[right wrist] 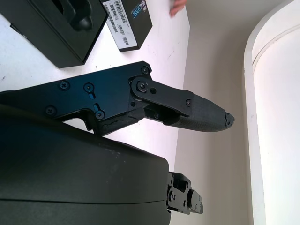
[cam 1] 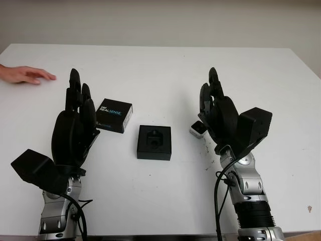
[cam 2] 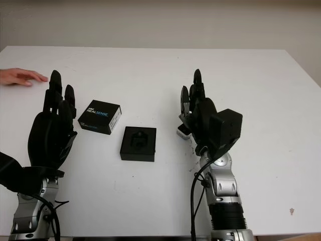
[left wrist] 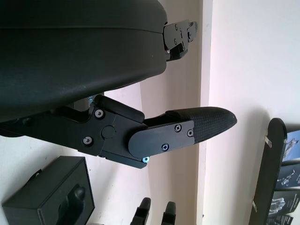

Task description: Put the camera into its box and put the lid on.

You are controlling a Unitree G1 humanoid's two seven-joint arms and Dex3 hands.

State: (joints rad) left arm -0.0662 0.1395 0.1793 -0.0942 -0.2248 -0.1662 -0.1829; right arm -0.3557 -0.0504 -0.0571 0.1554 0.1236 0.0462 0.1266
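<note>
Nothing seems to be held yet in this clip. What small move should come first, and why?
Probably the right hand should lower and close on the small white camera lying on the table right beside it. Both hands are open, the left hand raised near the lid, and the open box sits between them with its moulded recess unfilled, so the camera goes first.

Open black box (cam 1: 154,142), lid (cam 1: 114,116), camera (cam 1: 197,129)

Flat black cardboard lid (cam 1: 114,115) on the white table carries blue "REALSENSE" lettering with a smaller blue line under it, too small to read. Its side edge (right wrist: 130,22) has a white barcode sticker, digits illegible, plus a blue logo mark. Also readable: "intel" above "REALSENSE".
</note>
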